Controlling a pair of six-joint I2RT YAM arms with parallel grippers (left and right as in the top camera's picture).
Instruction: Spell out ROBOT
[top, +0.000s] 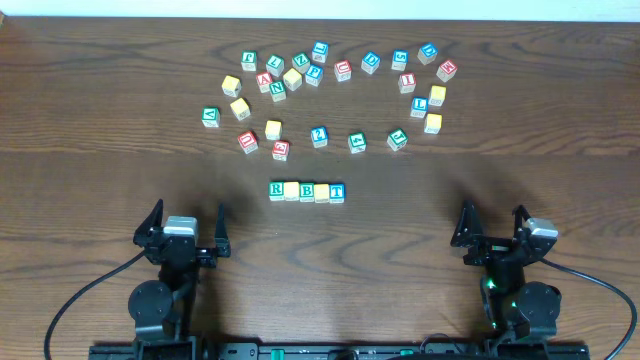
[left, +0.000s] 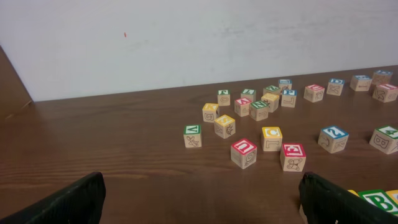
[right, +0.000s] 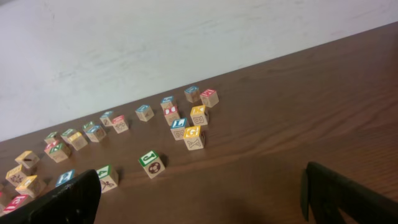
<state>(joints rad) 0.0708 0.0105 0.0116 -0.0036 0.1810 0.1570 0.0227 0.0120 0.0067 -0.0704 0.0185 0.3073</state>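
Lying in a touching row, five small wooden alphabet cubes (top: 307, 190) show R, yellow, B, yellow, T; left gripper (top: 187, 224) at their eight o'clock, right gripper (top: 492, 227) at four, both jaws apart, empty.

Five little wooden cubes sit in one straight row near the middle of the table (top: 100, 200). They lie flat, side by side and touching. From left to right in the overhead view come the R cube (top: 277, 189) with a green border, the first yellow cube (top: 292, 190), the B cube (top: 307, 190) with a green border, the second yellow cube (top: 322, 192), and the T cube (top: 337, 191) with a blue border. The letters face up. The yellow tops are too small to read.
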